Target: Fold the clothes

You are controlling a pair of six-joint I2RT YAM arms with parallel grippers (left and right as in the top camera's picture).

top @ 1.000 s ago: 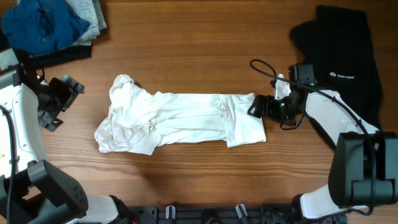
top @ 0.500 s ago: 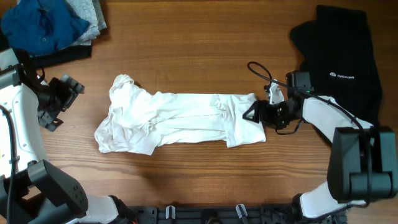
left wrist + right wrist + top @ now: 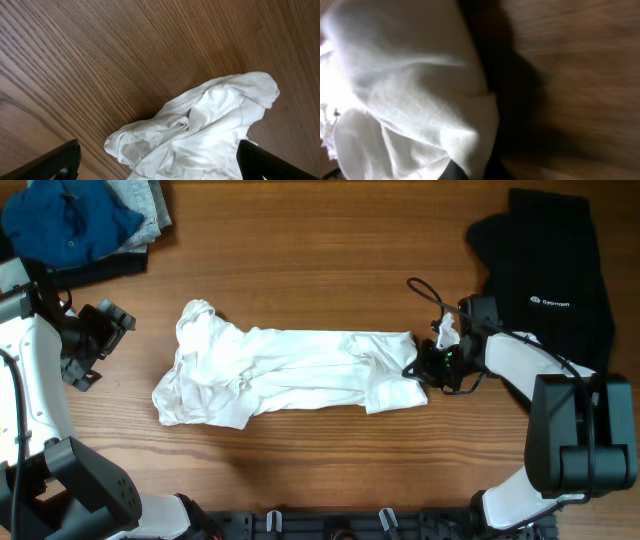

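1. Since half a second ago, the right hand [image 3: 418,366] has lowered slightly and closed on the right end of the large white wrinkly short-sleeved T-shirt [image 3: 290,375].
2. That shirt lies crumpled lengthwise mid-way across the brown wooden counter [image 3: 320,260].
3. Right hand pinches the shirt's hem.
4. Left hand [image 3: 102,345], fingers spread wide, hovers left of the shirt, apart from it.
5. Black garment with a small white logo [image 3: 545,270] lies far right; blue and grey folded garments [image 3: 75,220] lie far left.
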